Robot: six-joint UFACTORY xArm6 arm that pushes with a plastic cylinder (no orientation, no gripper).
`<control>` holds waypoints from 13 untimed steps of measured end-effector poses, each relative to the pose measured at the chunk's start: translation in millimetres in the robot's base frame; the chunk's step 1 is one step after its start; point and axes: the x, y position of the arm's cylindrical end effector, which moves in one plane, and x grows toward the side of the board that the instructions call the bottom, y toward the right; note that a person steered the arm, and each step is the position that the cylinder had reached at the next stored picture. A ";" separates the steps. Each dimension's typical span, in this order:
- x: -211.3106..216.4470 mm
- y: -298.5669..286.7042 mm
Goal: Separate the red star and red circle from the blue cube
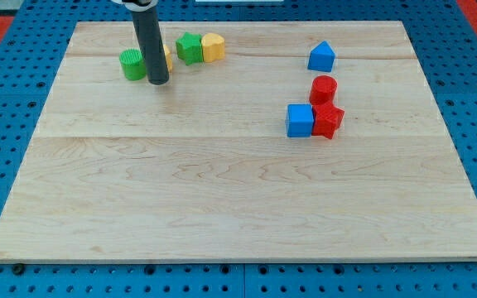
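Observation:
The blue cube (300, 120) lies right of the board's middle. The red star (328, 120) touches its right side. The red circle (323, 88) stands just above the star, close to the cube's upper right corner. My tip (157, 82) rests on the board at the upper left, far from these three. It stands just right of a green cylinder (132, 64) and in front of a yellow block (166, 56) that the rod mostly hides.
A green star (190, 47) and a yellow block (213, 47) sit side by side near the top edge. A blue triangular block (321, 56) lies above the red circle. The wooden board (238, 207) rests on a blue pegboard.

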 end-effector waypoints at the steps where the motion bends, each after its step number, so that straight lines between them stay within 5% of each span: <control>1: 23.9 23.1; 3: 86.4 61.8; 5: 176.7 205.3; 7: 165.9 357.1; 10: 45.2 325.8; 12: 28.1 204.6; 13: 28.0 189.8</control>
